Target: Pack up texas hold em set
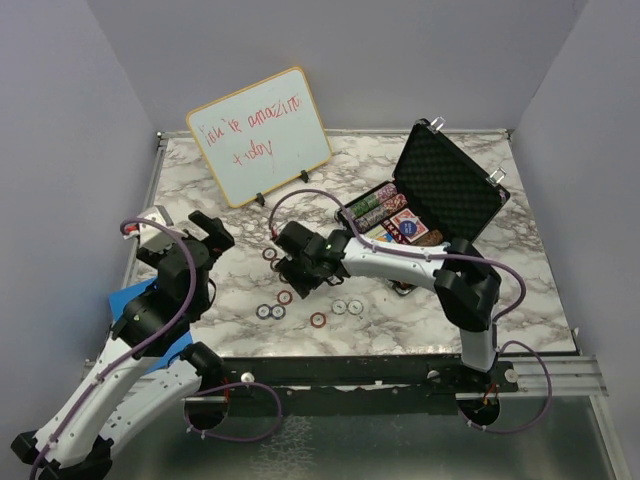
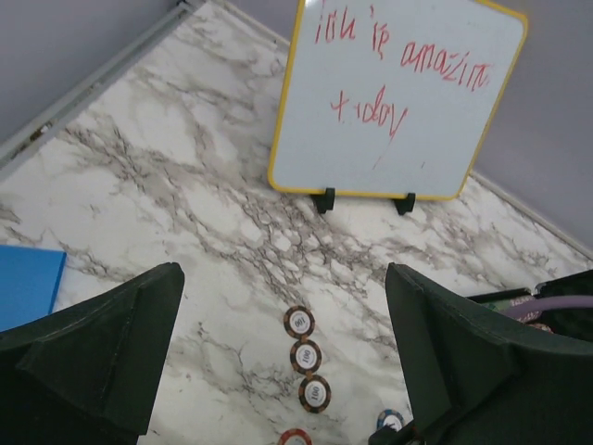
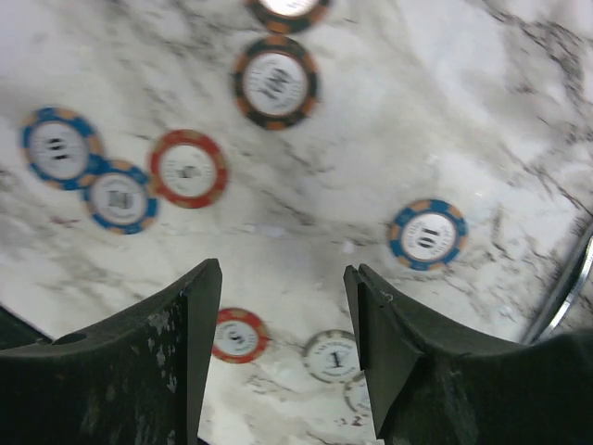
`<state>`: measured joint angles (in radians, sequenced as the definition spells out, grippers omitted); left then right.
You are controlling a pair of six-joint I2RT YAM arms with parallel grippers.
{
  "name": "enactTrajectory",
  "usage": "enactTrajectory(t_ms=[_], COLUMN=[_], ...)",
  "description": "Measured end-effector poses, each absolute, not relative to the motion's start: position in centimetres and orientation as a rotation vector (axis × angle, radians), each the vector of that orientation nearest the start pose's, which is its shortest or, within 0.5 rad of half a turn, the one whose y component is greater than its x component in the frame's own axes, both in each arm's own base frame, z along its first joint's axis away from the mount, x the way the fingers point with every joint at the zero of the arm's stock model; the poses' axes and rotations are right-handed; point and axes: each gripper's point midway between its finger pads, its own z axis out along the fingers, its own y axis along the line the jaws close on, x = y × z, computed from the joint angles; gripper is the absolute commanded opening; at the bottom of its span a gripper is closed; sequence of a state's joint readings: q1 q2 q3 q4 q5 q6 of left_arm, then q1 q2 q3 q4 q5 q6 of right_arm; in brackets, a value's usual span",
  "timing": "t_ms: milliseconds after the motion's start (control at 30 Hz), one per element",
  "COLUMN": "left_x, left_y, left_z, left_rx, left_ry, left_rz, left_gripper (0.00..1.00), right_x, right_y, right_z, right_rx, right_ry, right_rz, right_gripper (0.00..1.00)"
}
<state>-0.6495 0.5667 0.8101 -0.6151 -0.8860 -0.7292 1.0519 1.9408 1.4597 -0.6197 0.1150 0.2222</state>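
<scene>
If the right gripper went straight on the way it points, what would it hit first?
Probably bare marble table. The right gripper points down at it, jaws open; a red chip and a pale chip lie close by, so depth leaves doubt.

White shells on the long links of left arm [image 1: 110, 395] and right arm [image 1: 390, 262], black blocks at joints and bases. Thin purple cable [image 1: 189, 285] strung along each, loose loops down by the bases. Small green light [image 1: 330, 243] near the right wrist. Left fingers [image 2: 102, 352] broad and wedge-shaped, matte dark, with flat inner faces; right fingers [image 3: 139, 362] narrower with ridged sides, scuffed and dusted pale along the edges
</scene>
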Motion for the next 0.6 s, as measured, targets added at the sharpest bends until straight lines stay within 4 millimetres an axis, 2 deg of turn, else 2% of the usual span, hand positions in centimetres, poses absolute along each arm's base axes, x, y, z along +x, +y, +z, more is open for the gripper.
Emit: enactTrajectory(t_ms=[100,267,400,600], left_x=[22.9,22.6,22.5,22.7], left_y=[-1.9,-1.1,-0.9,-1.0], left_z=[29.9,32.9,33.9,33.8], left_rx=[-0.606,-0.572,-0.547,-0.519], left_ry=[1.64,1.596,1.585,1.599], left_rz=[-0.099,-0.072,-0.061,-0.041], left_gripper=[0.99,0.99,0.99,0.99], right_x=[20.8,18.4,17.4,17.8], right_y=[40.1,44.9,48.0,49.9], right_z=[7.1,8.4,7.5,4.7], right_rx=[-1.105,-1.207,-1.288,-1.366], right_ry=[2.407,2.303,2.249,2.243], right_rz=[0.32,0.395,0.407,0.359], right_gripper=[0.61,0.63,0.66,0.68])
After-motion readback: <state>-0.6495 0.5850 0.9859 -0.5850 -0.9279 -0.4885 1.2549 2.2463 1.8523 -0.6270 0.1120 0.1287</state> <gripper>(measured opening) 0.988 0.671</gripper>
